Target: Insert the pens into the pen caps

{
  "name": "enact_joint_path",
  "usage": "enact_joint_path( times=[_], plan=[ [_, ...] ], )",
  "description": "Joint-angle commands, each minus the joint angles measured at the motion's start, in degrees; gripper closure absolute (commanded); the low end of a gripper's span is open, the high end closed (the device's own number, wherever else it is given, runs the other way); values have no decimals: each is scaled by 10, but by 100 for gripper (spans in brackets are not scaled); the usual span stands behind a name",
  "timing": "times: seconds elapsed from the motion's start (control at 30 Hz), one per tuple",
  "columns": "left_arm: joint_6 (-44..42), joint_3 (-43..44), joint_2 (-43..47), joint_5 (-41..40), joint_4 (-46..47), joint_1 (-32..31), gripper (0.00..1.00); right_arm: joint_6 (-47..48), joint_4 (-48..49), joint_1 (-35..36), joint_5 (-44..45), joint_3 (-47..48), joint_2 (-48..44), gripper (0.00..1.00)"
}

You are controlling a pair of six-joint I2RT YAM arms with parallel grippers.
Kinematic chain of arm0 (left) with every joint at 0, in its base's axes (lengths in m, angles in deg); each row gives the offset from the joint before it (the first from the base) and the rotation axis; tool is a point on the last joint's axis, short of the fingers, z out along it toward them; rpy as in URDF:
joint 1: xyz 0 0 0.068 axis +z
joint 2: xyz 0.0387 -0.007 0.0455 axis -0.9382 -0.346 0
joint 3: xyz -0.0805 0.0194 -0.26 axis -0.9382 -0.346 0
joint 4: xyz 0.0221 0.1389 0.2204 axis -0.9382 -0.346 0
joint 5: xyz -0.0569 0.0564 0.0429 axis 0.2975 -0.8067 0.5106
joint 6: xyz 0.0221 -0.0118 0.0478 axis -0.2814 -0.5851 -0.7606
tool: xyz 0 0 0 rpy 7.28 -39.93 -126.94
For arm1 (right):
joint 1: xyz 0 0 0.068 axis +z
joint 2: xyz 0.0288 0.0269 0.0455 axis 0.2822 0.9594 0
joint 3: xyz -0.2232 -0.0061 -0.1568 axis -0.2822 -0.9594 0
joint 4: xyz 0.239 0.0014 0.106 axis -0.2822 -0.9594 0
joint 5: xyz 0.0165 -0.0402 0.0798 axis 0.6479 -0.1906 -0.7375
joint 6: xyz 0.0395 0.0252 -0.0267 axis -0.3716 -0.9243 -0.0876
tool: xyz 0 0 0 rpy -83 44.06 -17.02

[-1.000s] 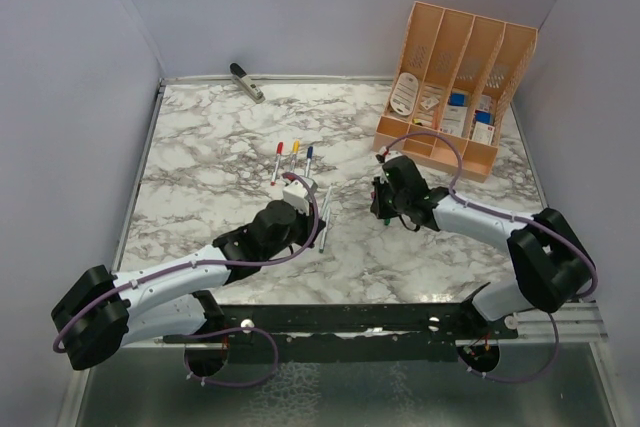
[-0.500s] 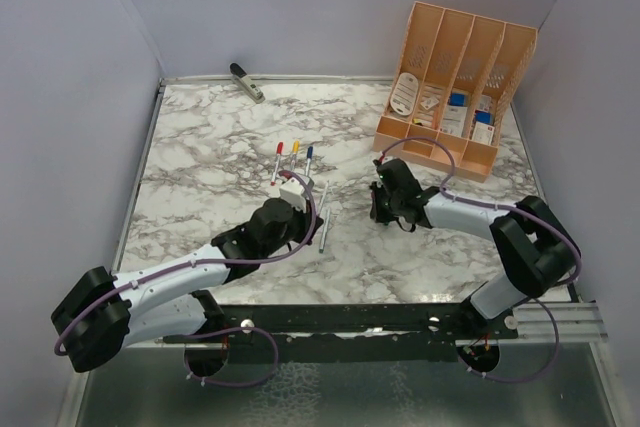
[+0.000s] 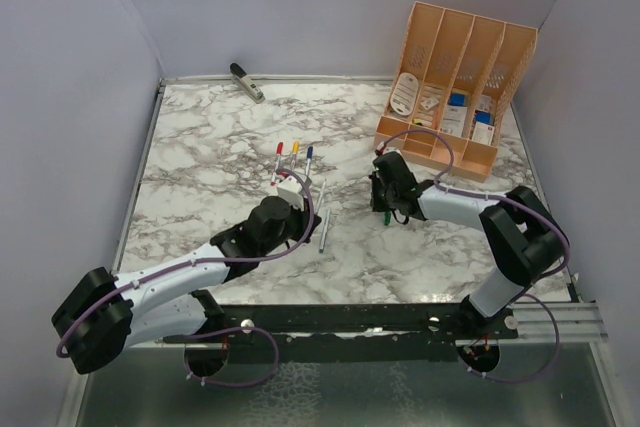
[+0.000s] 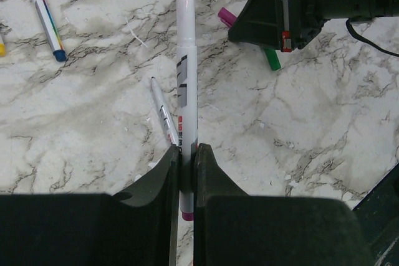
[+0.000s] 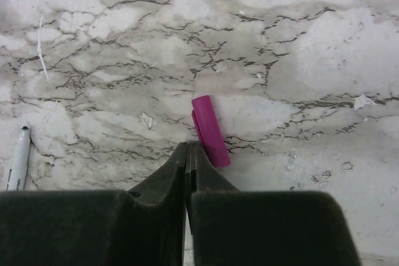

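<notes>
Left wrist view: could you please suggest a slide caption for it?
Left claw shut on a white pen; a magenta cap and a green cap lie nearby.

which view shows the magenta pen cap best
The right wrist view: the magenta pen cap lies whole on the marble, close beside the right gripper. The left wrist view shows only one end past that gripper. In the top view I cannot make it out.
</notes>
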Motion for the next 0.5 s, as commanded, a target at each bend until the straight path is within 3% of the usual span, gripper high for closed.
enact_joint_path(
  times=[0.0,0.47],
  plan=[
    [2,4,-5,17,18,6,100,-15,-40,-13,51,-11,9,99],
    [3,15,-17,30,23,15,100,-20,-47,-38,65,-8,14,99]
  ],
)
